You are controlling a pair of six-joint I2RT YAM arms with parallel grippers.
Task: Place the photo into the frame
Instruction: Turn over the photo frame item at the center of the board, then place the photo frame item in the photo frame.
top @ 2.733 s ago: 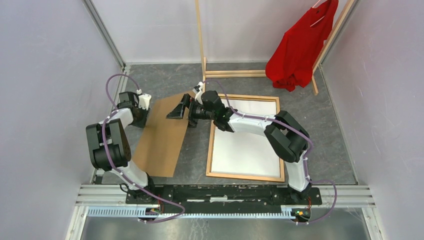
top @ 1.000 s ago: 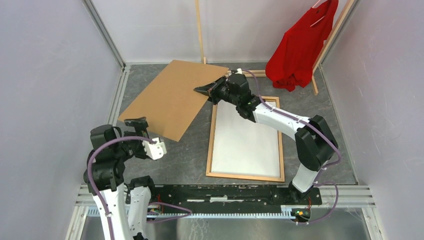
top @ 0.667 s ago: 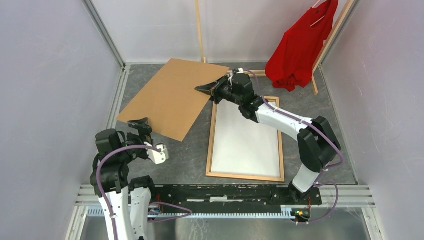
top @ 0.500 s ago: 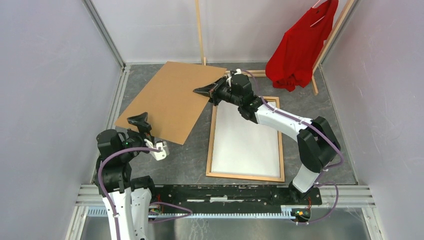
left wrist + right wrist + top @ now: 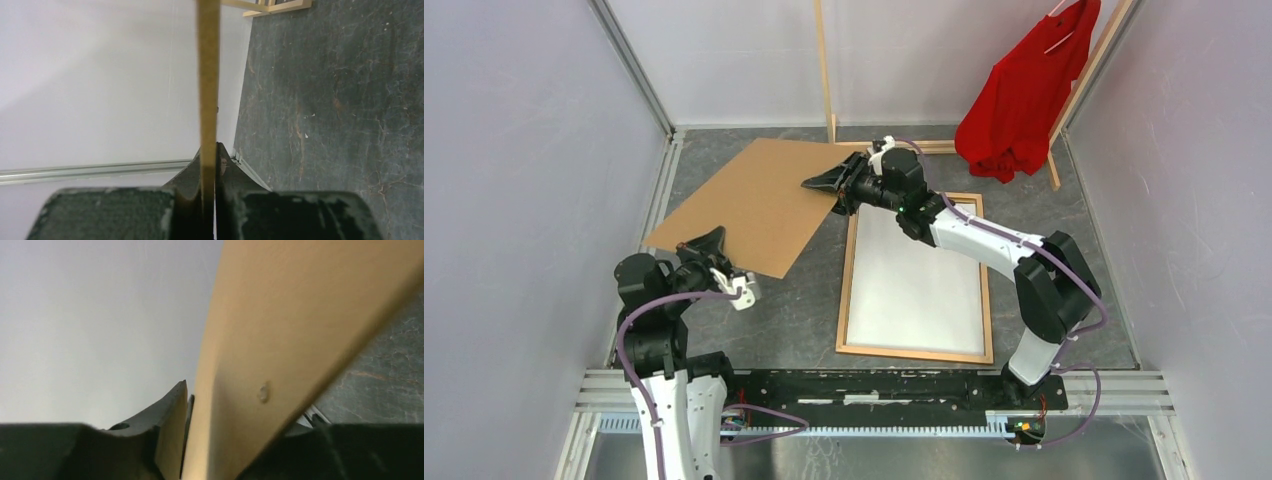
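The left tool [image 5: 707, 243] is clamped on the near edge of the brown backing panel [image 5: 754, 200], the board pinched edge-on between its fingers. The right tool [image 5: 816, 184] straddles the panel's far right corner; whether it grips or has slackened I cannot tell. Two holds likely keep the wide board level, left of the frame [image 5: 912, 352]. The photo [image 5: 914, 270] lies white back up inside it on the tabletop [image 5: 814, 300].

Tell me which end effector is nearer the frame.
Right. The right end effector hovers at the far-left corner of the frame; the left end effector clamps the near edge of the brown panel, well to the frame's left.
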